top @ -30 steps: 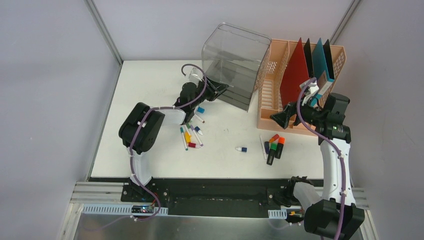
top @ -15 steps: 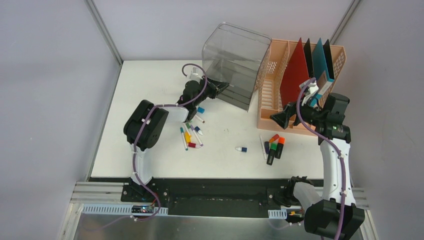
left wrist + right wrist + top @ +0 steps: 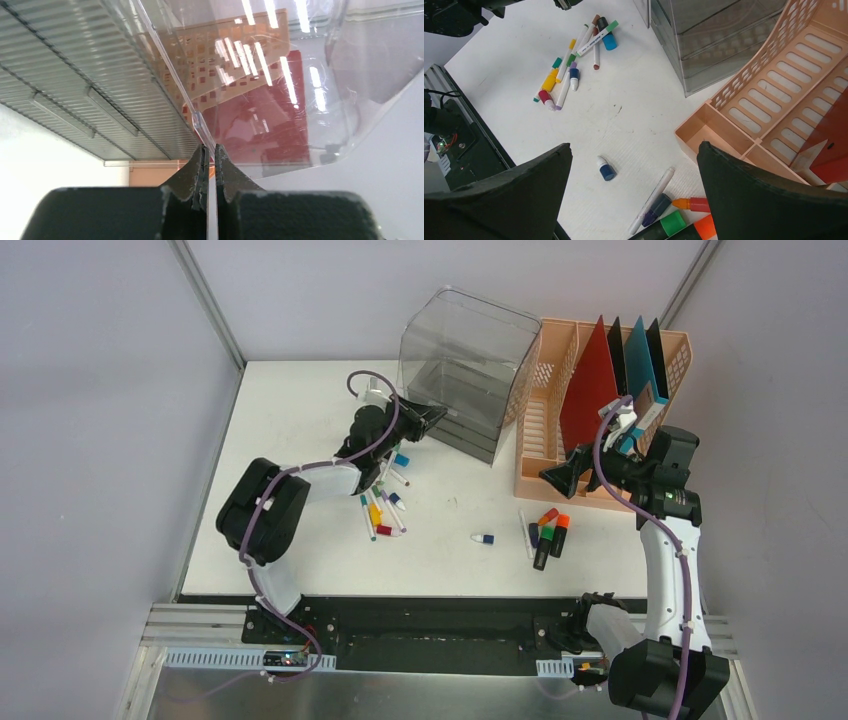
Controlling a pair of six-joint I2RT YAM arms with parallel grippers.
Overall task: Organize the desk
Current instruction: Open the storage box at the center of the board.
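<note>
Left claw (image 3: 209, 153) now tight on bin (image 3: 470, 340)

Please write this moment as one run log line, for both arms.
left jaws: shut on edge of transparent plastic drawer box | right jaws: open, empty, above white desk | scattered coloured markers: loose on desk

Bright, even light from overhead; white desk (image 3: 300, 420) almost blown out, shadows soft and short beside the markers (image 3: 380, 512) left of its middle. Top view sharp throughout. Left wrist view: white glare streaks across the clear bin (image 3: 300, 75) wall (reflected strip lights), left gripper (image 3: 209, 167) dark, slightly soft. Right wrist view: right gripper (image 3: 634, 150) black, blurred at the lower corners; desk in focus.
</note>
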